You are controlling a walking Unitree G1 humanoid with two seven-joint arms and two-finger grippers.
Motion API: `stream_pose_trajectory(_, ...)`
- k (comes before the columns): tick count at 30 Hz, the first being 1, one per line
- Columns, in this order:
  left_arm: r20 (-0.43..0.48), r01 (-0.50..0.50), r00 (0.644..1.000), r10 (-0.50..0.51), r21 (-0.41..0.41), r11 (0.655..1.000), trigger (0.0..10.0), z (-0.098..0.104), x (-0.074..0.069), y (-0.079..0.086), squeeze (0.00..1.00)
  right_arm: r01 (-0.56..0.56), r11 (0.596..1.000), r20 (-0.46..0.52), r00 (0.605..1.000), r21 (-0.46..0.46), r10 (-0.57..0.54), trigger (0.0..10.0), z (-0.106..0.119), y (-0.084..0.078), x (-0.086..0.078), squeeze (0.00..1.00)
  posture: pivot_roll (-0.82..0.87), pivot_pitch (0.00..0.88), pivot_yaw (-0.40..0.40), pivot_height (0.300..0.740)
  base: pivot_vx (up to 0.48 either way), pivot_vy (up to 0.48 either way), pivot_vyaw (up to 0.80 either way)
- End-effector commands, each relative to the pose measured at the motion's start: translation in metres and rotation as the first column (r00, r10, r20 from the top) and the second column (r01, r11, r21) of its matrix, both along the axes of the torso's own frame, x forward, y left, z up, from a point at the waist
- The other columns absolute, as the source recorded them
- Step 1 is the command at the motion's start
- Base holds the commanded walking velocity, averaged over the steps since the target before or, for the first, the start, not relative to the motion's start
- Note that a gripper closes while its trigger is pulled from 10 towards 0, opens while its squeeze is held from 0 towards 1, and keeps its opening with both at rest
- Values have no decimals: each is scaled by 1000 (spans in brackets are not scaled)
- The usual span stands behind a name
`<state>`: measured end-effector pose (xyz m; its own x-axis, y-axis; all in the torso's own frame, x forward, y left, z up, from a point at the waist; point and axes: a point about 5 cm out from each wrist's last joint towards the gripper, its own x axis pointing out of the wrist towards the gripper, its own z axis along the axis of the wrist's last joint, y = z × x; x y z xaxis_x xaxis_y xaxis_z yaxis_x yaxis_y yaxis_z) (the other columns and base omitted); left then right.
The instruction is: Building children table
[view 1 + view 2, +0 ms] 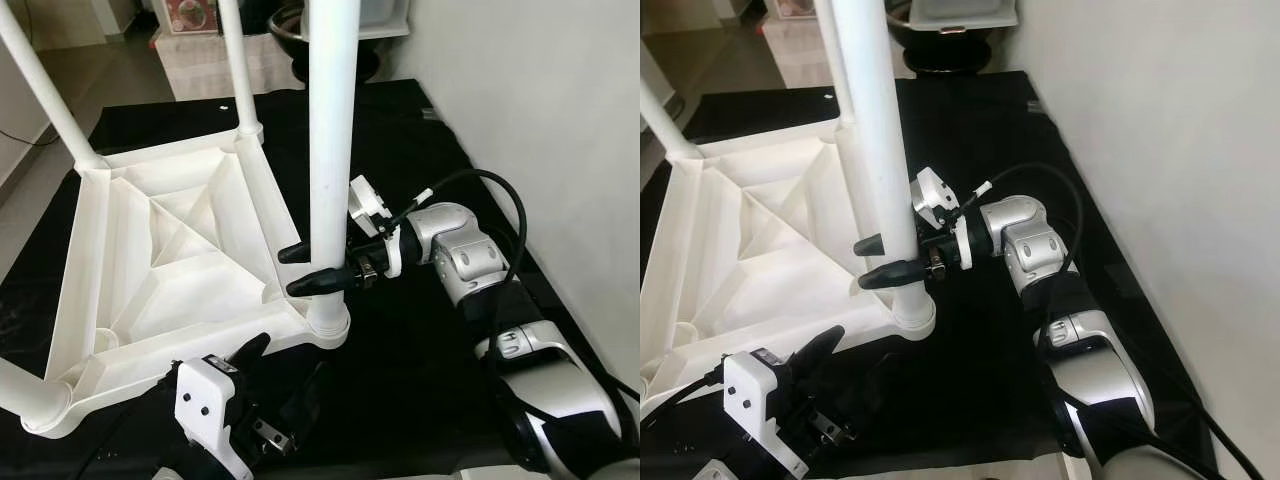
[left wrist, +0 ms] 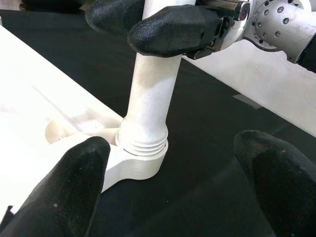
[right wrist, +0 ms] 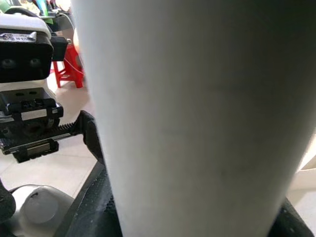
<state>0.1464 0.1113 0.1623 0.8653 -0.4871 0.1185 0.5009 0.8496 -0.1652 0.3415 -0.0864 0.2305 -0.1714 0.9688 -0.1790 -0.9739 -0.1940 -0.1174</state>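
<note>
A: so what's the right end effector (image 1: 312, 268) doing?

B: pinching the near white leg (image 1: 331, 150), one black finger either side, just above the threaded socket (image 2: 140, 160).

A: and the left end effector (image 2: 173, 182)?

B: fingers spread wide, holding nothing, low beside that same corner.

A: where's the kids' table top (image 1: 170, 260)?

B: flipped upside down on a black mat (image 1: 420, 330), ribbed underside up, legs pointing up, white wall (image 1: 540, 100) to the right.

Silver right arm (image 1: 470, 255) w/ black cable, black-fingered right claw (image 1: 312, 268).
</note>
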Motion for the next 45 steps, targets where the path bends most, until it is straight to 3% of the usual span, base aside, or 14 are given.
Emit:
stream_pose_trajectory(1,-14,5,1000,-5,6,1000,10000,-1,-3,-1,0,48,999,-3,999,-15,-48,0,-13,-2,0,0,75,154,4,740,0,0,0)
stream_pose_trajectory(8,-12,2,1000,-2,7,1000,10000,0,-3,-1,0,390,916,20,920,-96,-390,0,-43,-21,-1,0,59,168,-12,740,0,0,0)
stream_pose_trajectory(10,-12,-3,1000,3,6,1000,10000,0,-3,1,0,846,514,-38,514,-141,-857,0,-68,-34,1,0,56,171,-5,740,0,0,0)
stream_pose_trajectory(12,-13,-1,1000,1,5,1000,10000,0,-3,2,0,934,325,22,332,-149,-943,0,-82,-42,-22,0,46,168,4,740,0,0,0)
stream_pose_trajectory(22,-14,26,1000,-26,10,1000,10000,-4,2,2,0,936,348,0,349,-51,-937,0,-77,-10,-33,0,34,122,7,740,0,0,0)
stream_pose_trajectory(23,-12,21,1000,-21,10,1000,10000,-4,2,3,0,936,348,-2,349,-58,-937,4784,-74,-6,-35,0,34,122,7,740,0,0,0)
stream_pose_trajectory(24,-12,21,1000,-21,10,1000,10000,-4,2,3,0,936,348,-2,349,-58,-937,4784,-74,-6,-35,0,34,122,7,740,0,0,0)
stream_pose_trajectory(25,-10,16,1000,-16,8,1000,10000,-4,3,3,0,934,352,-3,353,-64,-936,10000,-70,-3,-36,0,30,121,5,740,0,0,0)
stream_pose_trajectory(28,-10,14,1000,-14,8,1000,10000,-3,3,2,0,927,369,-14,369,-65,-929,10000,-67,0,-38,0,28,125,5,740,0,0,0)
stream_pose_trajectory(29,-10,14,1000,-13,7,1000,10000,-3,2,2,0,920,386,-23,386,-59,-922,10000,-62,1,-38,1000,28,129,6,740,0,0,0)
stream_pose_trajectory(38,-11,19,1000,-19,2,1000,10000,-3,2,2,0,814,578,-109,581,64,-807,10000,-36,13,-30,1000,24,139,9,740,0,0,0)
stream_pose_trajectory(41,-11,21,1000,-21,-1,1000,10000,-2,2,1,0,636,763,-72,771,117,-632,10000,-26,21,-30,1000,33,145,6,740,0,0,0)
stream_pose_trajectory(42,-10,21,1000,-21,-2,1000,10000,-2,2,1,0,551,827,-36,834,112,-551,10000,-24,21,-31,431,37,146,7,740,0,0,0)
stream_pose_trajectory(45,-9,19,1000,-19,-3,1000,10000,-1,2,0,0,406,910,-6,913,83,-407,10000,-21,20,-31,0,39,149,5,740,0,0,0)
